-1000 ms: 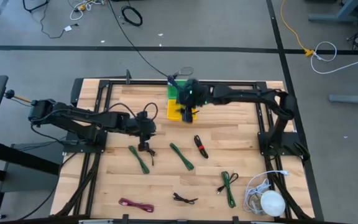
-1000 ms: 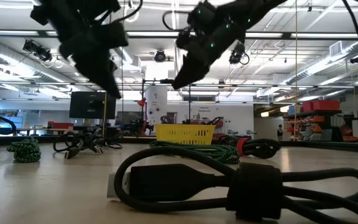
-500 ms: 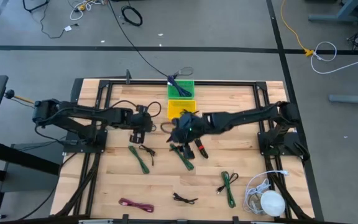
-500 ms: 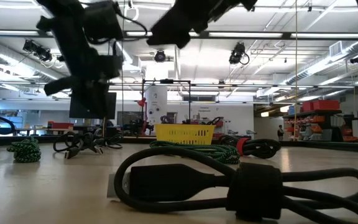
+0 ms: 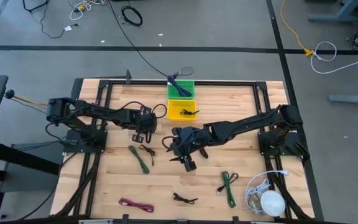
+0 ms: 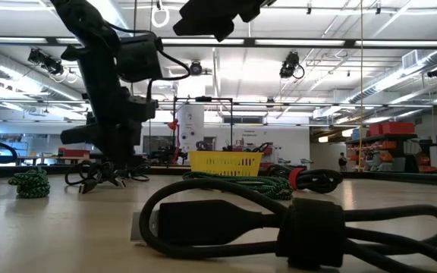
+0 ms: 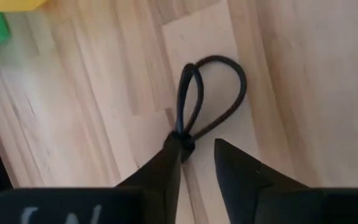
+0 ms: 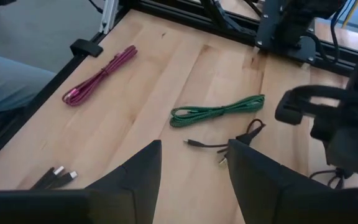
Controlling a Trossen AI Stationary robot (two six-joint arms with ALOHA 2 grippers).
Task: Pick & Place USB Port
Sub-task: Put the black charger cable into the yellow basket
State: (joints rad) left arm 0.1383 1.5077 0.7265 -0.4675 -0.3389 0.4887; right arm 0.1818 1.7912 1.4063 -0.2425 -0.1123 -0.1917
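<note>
Two end effectors over pale wooden bench. Left end effector, fingers parted, straddling thin black looped USB cable lying on bench near yellow plastic bin. Right end effector, fingers spread and empty, above green braided cable bundle. Light, limp, probably slippery; best pinched at tied knot, where loops meet. Plug ends hidden behind left fingers; cable barely discernible from overhead.
</note>
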